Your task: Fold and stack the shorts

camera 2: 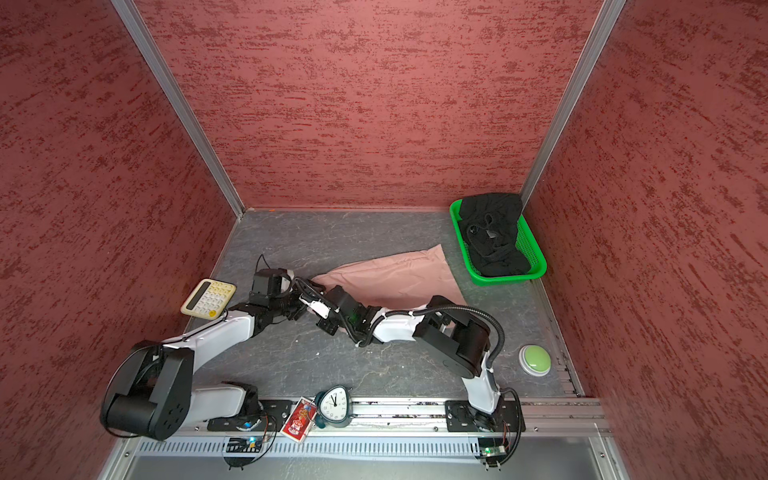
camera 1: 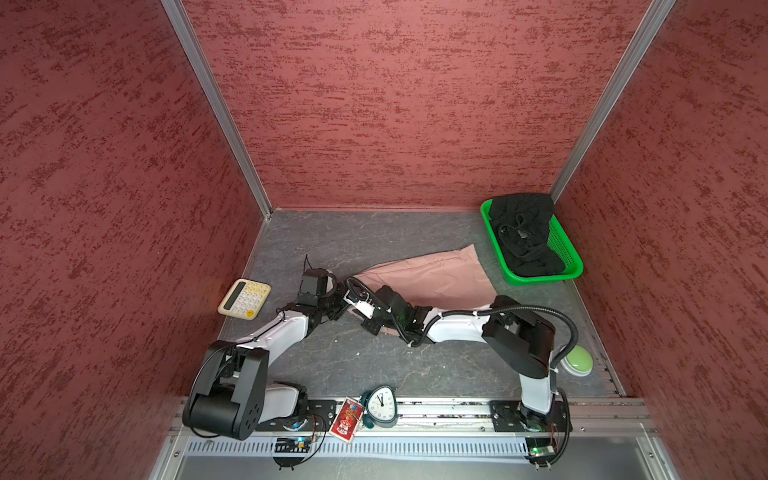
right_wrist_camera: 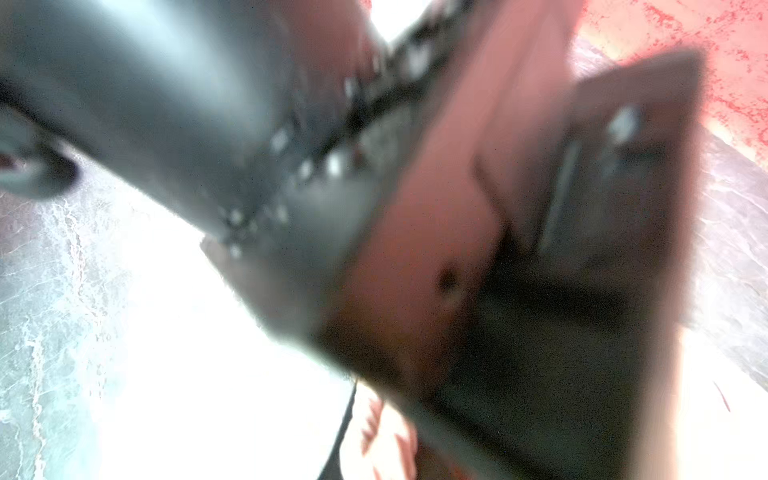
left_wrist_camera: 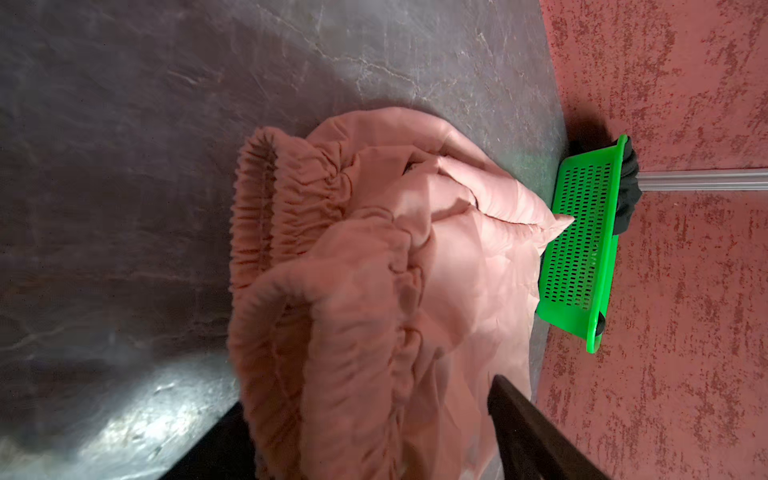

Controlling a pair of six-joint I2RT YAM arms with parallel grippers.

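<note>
While calculator (camera 1: 244,299), clock (camera 1: 381,406) and button (camera 2: 535,360) sit at the table (camera 1: 374,237) edges, black shorts (camera 1: 525,237) lie crumpled in basket (camera 1: 540,277), far right. Pink shorts (camera 1: 440,276) lie centre, waistband bunched. Left gripper (left_wrist_camera: 365,399) wide, astride waistband. Right gripper (camera 1: 352,300) closed beside it, arm overlying cloth; hold unclear.

On the table (camera 1: 332,241), spread shorts (camera 1: 436,278) lie centrally, bundled shorts (camera 1: 523,232) in the basket (camera 1: 544,277) far right, calculator (camera 1: 244,299) left, clock (camera 1: 382,407) at near edge.
</note>
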